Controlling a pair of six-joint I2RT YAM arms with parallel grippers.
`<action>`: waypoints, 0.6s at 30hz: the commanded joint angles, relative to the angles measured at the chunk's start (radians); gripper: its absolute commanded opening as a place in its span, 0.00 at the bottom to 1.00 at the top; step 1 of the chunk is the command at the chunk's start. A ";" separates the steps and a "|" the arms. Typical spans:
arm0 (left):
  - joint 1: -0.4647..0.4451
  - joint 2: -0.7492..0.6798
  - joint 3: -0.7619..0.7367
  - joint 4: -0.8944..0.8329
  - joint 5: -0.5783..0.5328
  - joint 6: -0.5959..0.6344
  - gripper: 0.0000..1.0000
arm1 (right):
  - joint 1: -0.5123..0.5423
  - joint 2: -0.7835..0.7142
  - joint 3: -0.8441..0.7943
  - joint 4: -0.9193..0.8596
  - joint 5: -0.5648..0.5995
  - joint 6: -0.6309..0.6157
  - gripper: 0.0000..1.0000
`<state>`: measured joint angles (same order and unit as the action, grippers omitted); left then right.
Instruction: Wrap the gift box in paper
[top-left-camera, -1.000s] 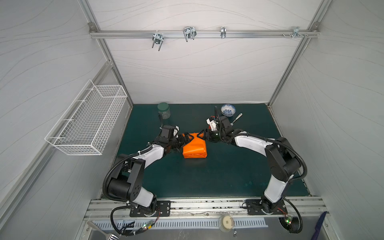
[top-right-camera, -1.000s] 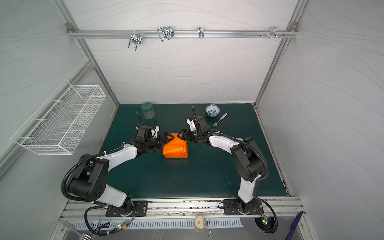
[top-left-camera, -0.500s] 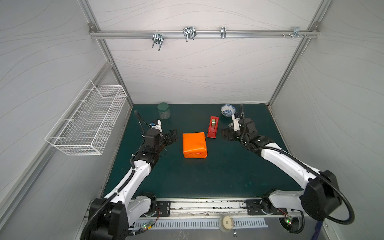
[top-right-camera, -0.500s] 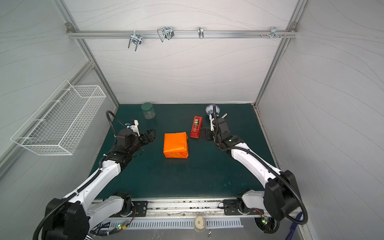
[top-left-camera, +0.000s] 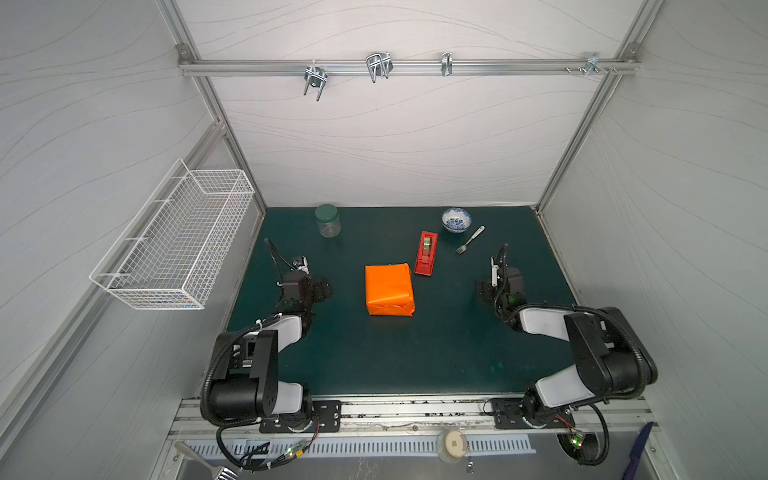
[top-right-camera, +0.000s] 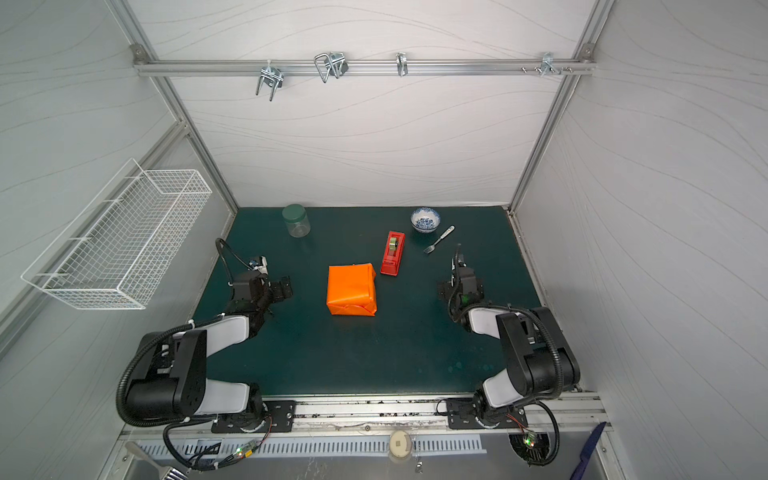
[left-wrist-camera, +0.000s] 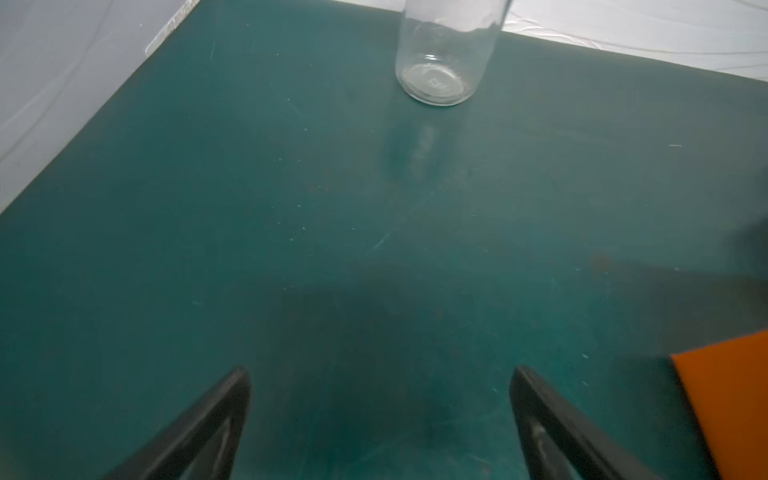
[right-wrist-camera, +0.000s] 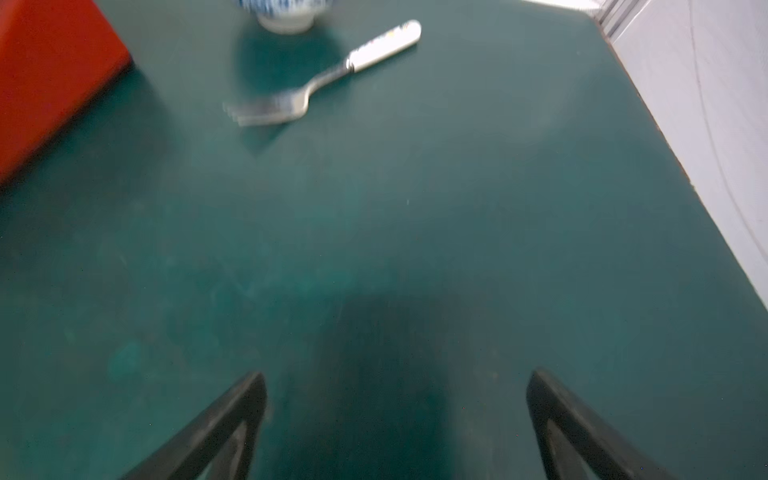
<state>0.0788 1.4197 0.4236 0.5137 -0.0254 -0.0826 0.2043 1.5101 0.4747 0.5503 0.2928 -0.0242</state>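
Note:
The orange paper (top-left-camera: 389, 289) (top-right-camera: 351, 289) lies folded into a closed, box-shaped parcel in the middle of the green mat, with creased flaps on its near end. The gift box is hidden inside it. My left gripper (top-left-camera: 322, 286) (left-wrist-camera: 380, 374) hovers open to the left of the parcel, well apart from it. In the left wrist view only one corner of the paper (left-wrist-camera: 731, 399) shows. My right gripper (top-left-camera: 484, 289) (right-wrist-camera: 397, 380) hovers open to the right, farther off, over bare mat. Nothing sits between either pair of fingers.
A red tape dispenser (top-left-camera: 426, 253) (right-wrist-camera: 50, 75) stands just behind the parcel's right corner. A blue-patterned bowl (top-left-camera: 456, 219) and a fork (top-left-camera: 469, 240) (right-wrist-camera: 316, 83) lie at the back right. A green-lidded glass jar (top-left-camera: 327, 220) (left-wrist-camera: 444, 62) stands back left. A wire basket (top-left-camera: 178, 241) hangs on the left wall.
Both arms have drawn back from the parcel to their own sides and folded near their bases. The right gripper has opened wider. The tape dispenser is now uncovered.

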 joint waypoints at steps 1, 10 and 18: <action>0.019 0.082 0.004 0.269 0.087 0.014 0.99 | -0.103 0.055 -0.031 0.242 -0.169 0.040 0.99; -0.016 0.133 0.016 0.291 0.033 0.044 0.99 | -0.106 0.053 -0.030 0.230 -0.169 0.046 0.99; -0.016 0.131 0.010 0.298 0.033 0.043 0.99 | -0.099 0.066 -0.025 0.235 -0.165 0.038 0.99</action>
<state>0.0643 1.5478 0.4232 0.7513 0.0151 -0.0551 0.1005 1.5612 0.4503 0.7544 0.1387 0.0204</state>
